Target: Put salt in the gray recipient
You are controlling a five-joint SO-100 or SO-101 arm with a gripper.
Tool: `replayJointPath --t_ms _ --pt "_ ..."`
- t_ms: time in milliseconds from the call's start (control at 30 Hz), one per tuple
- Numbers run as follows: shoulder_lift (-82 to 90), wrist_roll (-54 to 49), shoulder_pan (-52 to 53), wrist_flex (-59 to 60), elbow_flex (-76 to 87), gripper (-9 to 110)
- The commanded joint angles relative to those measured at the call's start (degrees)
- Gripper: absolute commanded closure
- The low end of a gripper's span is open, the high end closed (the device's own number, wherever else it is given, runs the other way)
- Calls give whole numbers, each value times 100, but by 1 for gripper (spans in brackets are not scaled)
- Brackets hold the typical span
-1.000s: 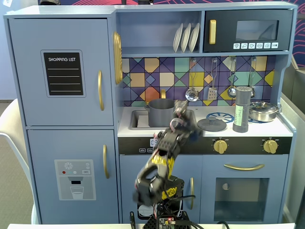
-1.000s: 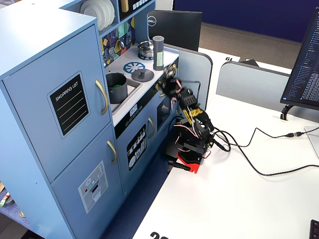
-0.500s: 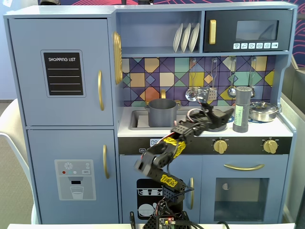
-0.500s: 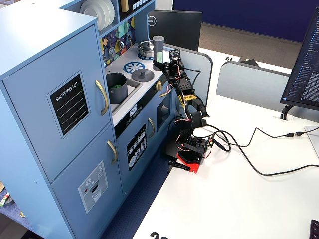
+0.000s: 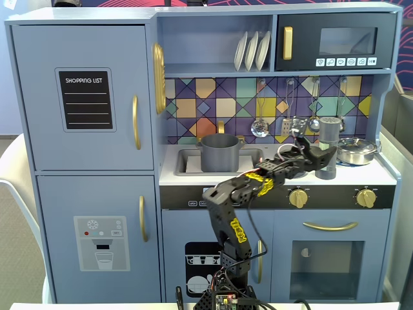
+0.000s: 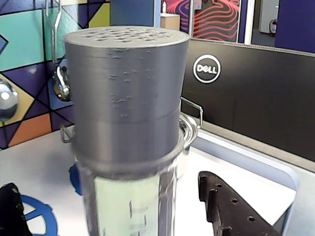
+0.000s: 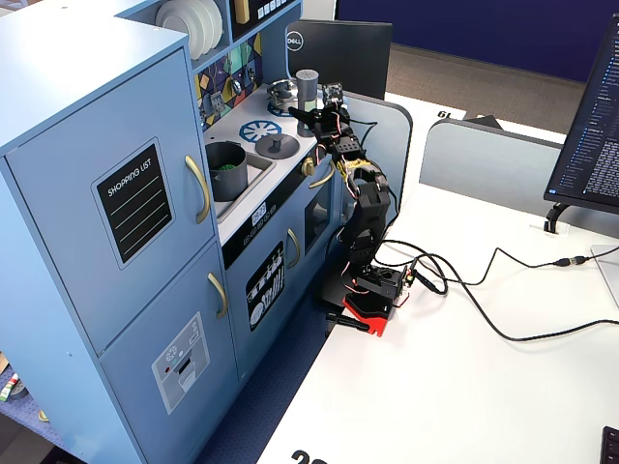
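Wrist view shows gray salt (image 6: 125, 98), perforated cap, pale green label, between open fingers (image 6: 231, 206).

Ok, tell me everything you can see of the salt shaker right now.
The salt shaker is a tall, slim gray cylinder standing upright on the toy stove top, just left of the shiny steel pot in a fixed view. Its matte, plastic-looking cap has small holes on top and faint ridged layers; below it, a clear-looking body shows a pale green label. The gripper sits around its lower part, one finger beside it; actual contact is unclear.
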Motion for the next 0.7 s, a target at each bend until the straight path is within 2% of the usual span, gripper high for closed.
replayJointPath --t_ms 0,300,367,433,600,667 --pt "-580 79 -88 -132 -1055 54" --pt "-1890 -53 -316 -132 -2452 64" --pt "-1995 -176 -369 -114 -2584 76" --pt "-1995 -202 -439 -132 -2584 99" --pt "-1222 483 -501 -70 -2391 101" --pt "-642 914 -589 404 -2364 101"
